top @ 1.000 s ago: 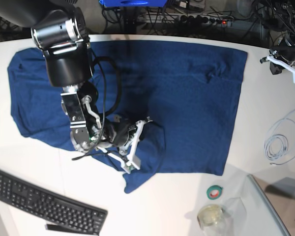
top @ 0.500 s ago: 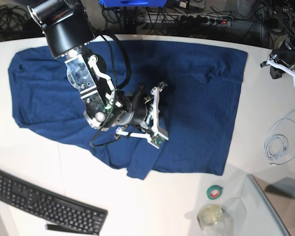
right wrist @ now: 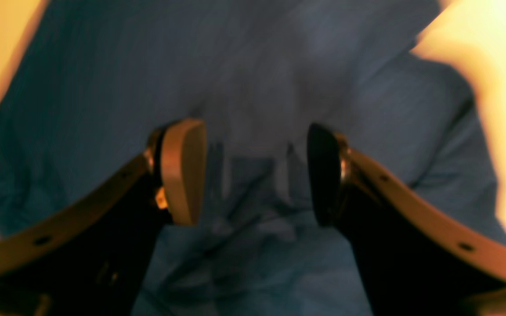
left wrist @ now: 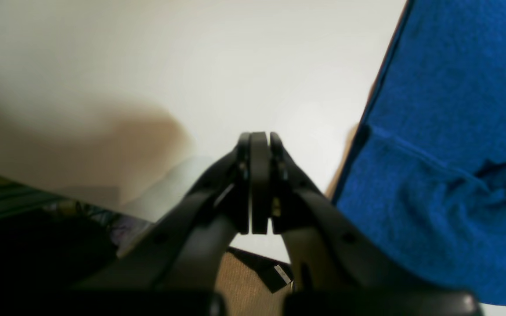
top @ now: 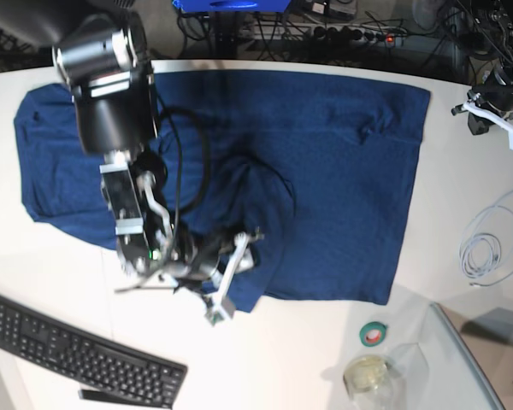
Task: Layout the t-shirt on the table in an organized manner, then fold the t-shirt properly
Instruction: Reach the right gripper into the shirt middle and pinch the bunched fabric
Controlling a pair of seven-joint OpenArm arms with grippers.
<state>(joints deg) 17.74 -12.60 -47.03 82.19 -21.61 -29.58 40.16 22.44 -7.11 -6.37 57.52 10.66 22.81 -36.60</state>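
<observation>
**Navy shirt spread flat, right arm low over its front edge**

Navy shirt (top: 325, 162) lies across the far half of the table (top: 291, 367), mostly flat. One bunched ridge runs near its middle, and a flap sticks out at the near edge by the right gripper (top: 231, 278). No print on the cloth and no readable writing anywhere in view; keyboard (top: 77, 354) legends are too small to make out.

Right arm: comes in from the far left corner of the base view, forearm angled down and toward the near edge, wrist low over the shirt's near hem. In the wrist view the fingers (right wrist: 182, 171) stand apart with wrinkled cloth below and between them; nothing pinched that I can see. That view is blurred.

Left arm: parked at the far right edge of the table, clear of the shirt. Left gripper (left wrist: 259, 184) has its fingers pressed together, holding nothing, over bare table with the shirt's edge just to one side.

Other items near the right front: green tape roll (top: 374, 334), clear jar (top: 368, 376), coiled white cable (top: 487, 248).
</observation>
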